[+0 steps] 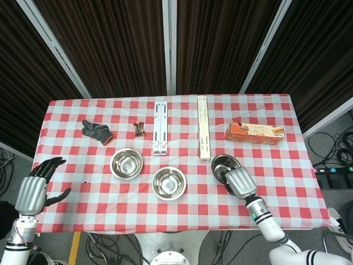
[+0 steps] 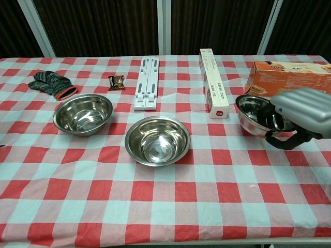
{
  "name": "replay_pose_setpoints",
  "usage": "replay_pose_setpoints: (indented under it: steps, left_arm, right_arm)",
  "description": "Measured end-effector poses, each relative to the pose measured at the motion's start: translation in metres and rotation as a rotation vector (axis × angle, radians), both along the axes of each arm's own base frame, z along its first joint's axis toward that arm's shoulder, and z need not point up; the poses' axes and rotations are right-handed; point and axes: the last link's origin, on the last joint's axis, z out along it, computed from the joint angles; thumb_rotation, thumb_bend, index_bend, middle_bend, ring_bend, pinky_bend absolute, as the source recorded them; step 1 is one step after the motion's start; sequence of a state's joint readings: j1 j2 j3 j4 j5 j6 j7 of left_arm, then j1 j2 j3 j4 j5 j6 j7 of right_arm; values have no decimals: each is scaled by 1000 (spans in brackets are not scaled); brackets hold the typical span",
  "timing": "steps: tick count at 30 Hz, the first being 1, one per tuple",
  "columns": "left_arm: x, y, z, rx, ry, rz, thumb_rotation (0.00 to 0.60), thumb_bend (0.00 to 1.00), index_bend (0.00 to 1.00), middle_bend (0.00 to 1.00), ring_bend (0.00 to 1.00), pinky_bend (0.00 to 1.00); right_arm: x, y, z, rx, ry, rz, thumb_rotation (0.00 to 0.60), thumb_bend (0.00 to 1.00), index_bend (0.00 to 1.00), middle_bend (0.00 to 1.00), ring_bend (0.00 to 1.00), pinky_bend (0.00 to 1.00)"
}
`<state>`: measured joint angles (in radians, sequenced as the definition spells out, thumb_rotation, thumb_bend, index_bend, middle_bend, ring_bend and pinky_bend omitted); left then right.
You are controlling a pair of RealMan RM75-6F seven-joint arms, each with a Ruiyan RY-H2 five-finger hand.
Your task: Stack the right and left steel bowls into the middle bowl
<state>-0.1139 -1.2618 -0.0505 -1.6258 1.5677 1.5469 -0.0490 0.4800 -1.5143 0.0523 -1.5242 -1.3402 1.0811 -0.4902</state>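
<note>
Robot hand point(image 2: 299, 116) holds right bowl point(image 2: 254, 114) tilted.

Behind your table point(image 1: 259, 212), in its red-and-white checked cloth, you see dark curtains point(image 1: 110, 44) split by pale frame bars point(image 1: 170, 47); cables point(image 1: 325, 149) trail over grey floor point(image 1: 331, 130).

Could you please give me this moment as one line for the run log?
right hand: grips right bowl, raised | left hand: idle, holds nothing | middle bowl: empty | left bowl: untouched

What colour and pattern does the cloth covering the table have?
The tablecloth is a red and white check, clearest in the chest view.
</note>
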Motion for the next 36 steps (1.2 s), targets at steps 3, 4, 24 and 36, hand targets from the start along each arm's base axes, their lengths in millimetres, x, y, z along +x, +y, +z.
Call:
replay_pose_setpoints:
  steps: [3, 4, 24, 36]
  left_arm:
    - [0, 0, 0, 1, -2, 0, 600, 210, 262, 288, 216, 284]
    - [0, 0, 1, 1, -3, 1, 600, 210, 262, 288, 216, 284]
    - [-15, -2, 12, 49, 7, 53, 600, 307, 262, 288, 216, 284]
    - [-23, -4, 14, 49, 2, 71, 600, 307, 262, 288, 216, 283]
  right_arm:
    - [12, 0, 4, -9, -18, 31, 600, 451, 718, 596, 526, 673]
    - [16, -1, 5, -12, -20, 42, 600, 452, 718, 596, 526, 673]
    - [127, 5, -43, 152, -54, 300, 600, 456, 718, 594, 526, 673]
    - [138, -2, -69, 210, -68, 303, 600, 352, 662, 541, 505, 652]
